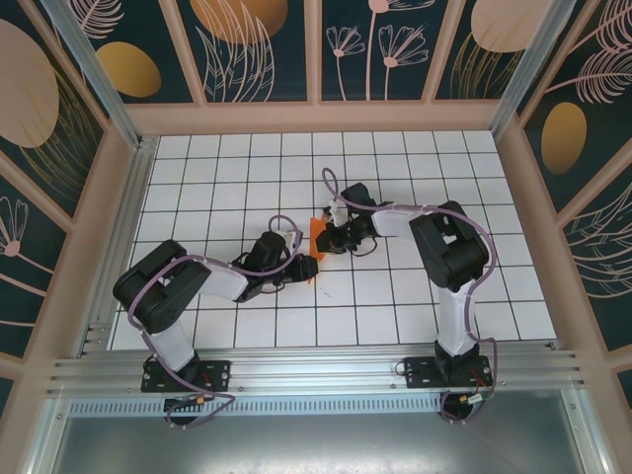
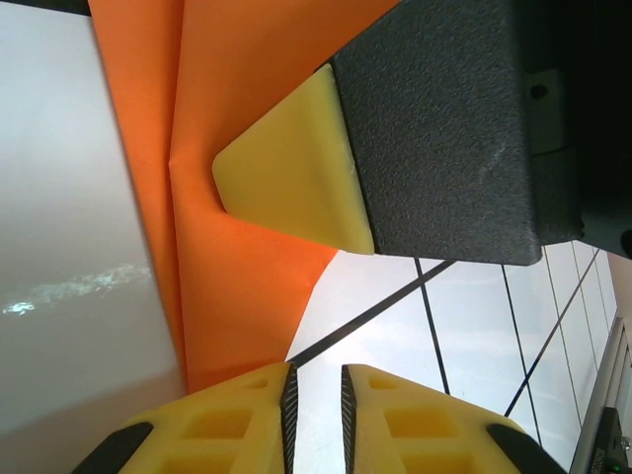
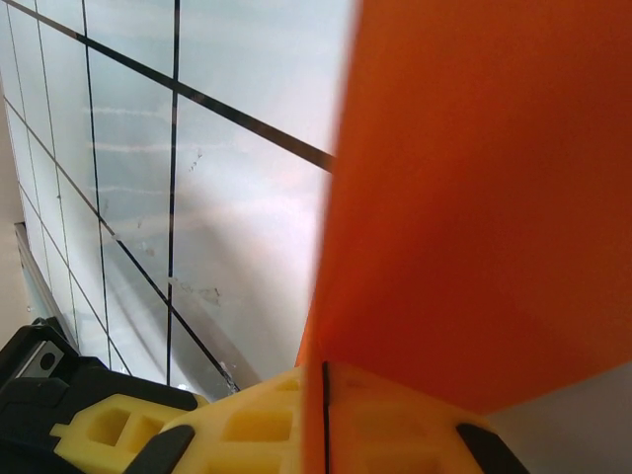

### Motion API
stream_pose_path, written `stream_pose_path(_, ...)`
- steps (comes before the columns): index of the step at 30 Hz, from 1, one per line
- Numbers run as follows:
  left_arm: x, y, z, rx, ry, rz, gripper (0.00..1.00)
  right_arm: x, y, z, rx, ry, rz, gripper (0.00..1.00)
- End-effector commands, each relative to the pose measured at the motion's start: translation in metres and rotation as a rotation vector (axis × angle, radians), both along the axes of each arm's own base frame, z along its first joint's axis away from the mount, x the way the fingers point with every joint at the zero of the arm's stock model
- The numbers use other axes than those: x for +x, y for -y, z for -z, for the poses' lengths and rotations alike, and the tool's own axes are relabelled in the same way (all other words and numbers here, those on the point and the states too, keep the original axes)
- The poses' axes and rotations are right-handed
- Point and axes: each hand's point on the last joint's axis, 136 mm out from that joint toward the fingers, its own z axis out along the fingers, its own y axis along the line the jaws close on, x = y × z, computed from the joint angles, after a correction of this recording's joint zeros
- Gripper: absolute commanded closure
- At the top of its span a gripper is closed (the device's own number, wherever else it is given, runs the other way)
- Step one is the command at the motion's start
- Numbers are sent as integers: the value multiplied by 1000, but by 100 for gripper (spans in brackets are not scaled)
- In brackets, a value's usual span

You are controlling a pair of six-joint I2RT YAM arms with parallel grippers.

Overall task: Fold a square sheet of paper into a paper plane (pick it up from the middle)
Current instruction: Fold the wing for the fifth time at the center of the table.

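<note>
Sitting near the middle of the white worktop [image 1: 375,296] is one orange sheet of paper [image 1: 315,237]. It is folded over, with a crease running down it. Two arms reach in to it, one from each side, so two tools meet at that one sheet.

The right tool [image 1: 330,240] has its two fingers pressed tight together, and the sheet is pinched between them. From the right wrist, the orange sheet comes straight up out of the thin line where the two yellow fingers meet. From the left wrist, one yellow pad [image 2: 291,163] of the right tool lies flat on the orange.

The left tool [image 1: 299,267] is just beside the lower end of the sheet. Its two yellow fingers [image 2: 237,420] are almost together, with one thin gap between them. White worktop shows through that gap, so this tool holds nothing. One corner of the sheet runs down to one of those fingers, but I cannot tell if they touch.

Black lines cut the worktop into many squares
</note>
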Motion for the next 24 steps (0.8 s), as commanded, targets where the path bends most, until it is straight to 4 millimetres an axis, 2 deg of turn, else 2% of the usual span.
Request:
stream_pose_path(1,-1,0,1,-20,-5,2,76,-3,-3,4,0,-8,-33,88)
stream_pose_path(10,5,0,4,-18,-8,-26,75,-2,-2,7,-11,-7,-22,70)
stream_pose_path(19,11,3,-9,-90,4,-69,74,-3,3,17,-44,-18,-7,69)
stream_pose_path(24,14,-2,-13,-93,15,-106,74,-4,5,21,-56,-19,0,68)
